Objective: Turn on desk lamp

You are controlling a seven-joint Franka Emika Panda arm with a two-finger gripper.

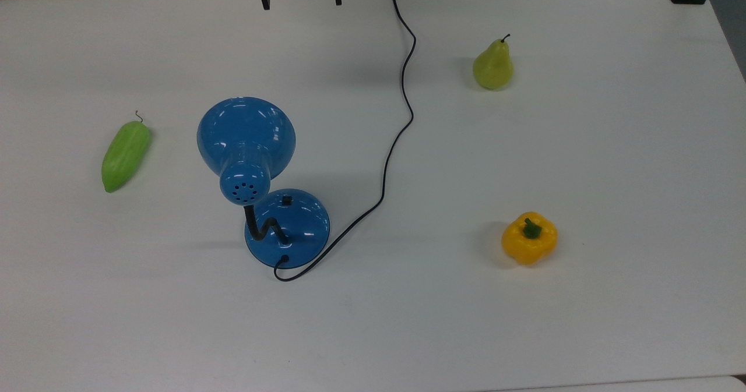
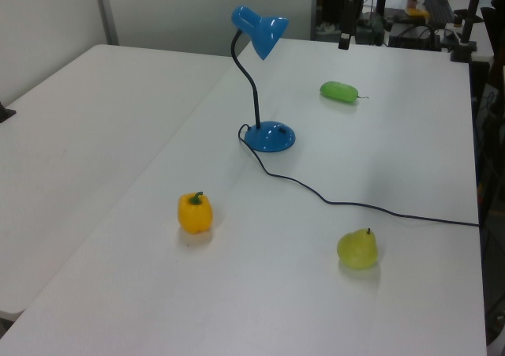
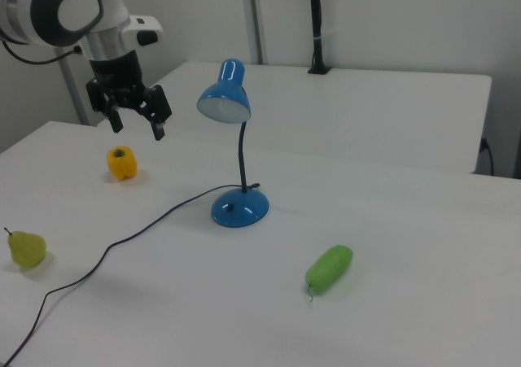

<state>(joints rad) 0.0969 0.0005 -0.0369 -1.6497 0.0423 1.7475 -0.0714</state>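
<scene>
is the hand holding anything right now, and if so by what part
Nothing is held. The hand hangs open in the air above the table, apart from the lamp, with empty space between its fingers.

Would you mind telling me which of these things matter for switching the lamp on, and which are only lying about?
For the job:
desk lamp
its switch on the base
gripper, open, raised off the table

Lying about:
pear
yellow bell pepper
green cucumber-like vegetable
</scene>
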